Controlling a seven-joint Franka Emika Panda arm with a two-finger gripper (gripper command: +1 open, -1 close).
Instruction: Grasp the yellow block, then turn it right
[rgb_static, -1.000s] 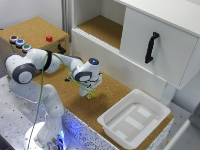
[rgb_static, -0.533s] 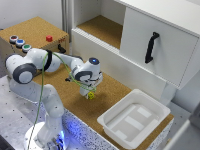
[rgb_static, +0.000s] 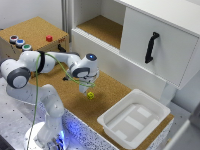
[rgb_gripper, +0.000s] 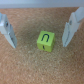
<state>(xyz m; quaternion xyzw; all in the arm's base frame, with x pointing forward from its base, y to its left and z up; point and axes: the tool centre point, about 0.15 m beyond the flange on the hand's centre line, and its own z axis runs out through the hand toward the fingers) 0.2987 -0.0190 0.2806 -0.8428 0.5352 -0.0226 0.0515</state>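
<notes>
Count: one yellow block (rgb_gripper: 45, 41), one gripper (rgb_gripper: 38, 31), one white tray (rgb_static: 150, 134), one red cube (rgb_static: 49, 38) on the raised cork box (rgb_static: 30, 30), three round buttons (rgb_static: 20, 43) beside it. Block: a cube, no long axis; resting flat on the cork tabletop (rgb_static: 107, 90), dark U-shaped mark on the upward face, edges slightly skewed to the finger line. Gripper: spread wide above the block, one finger (rgb_gripper: 7, 31) each side, both apart from it. Bare cork all around the block; tray near, toward the exterior view's right; white cabinet (rgb_static: 150, 45) behind.
</notes>
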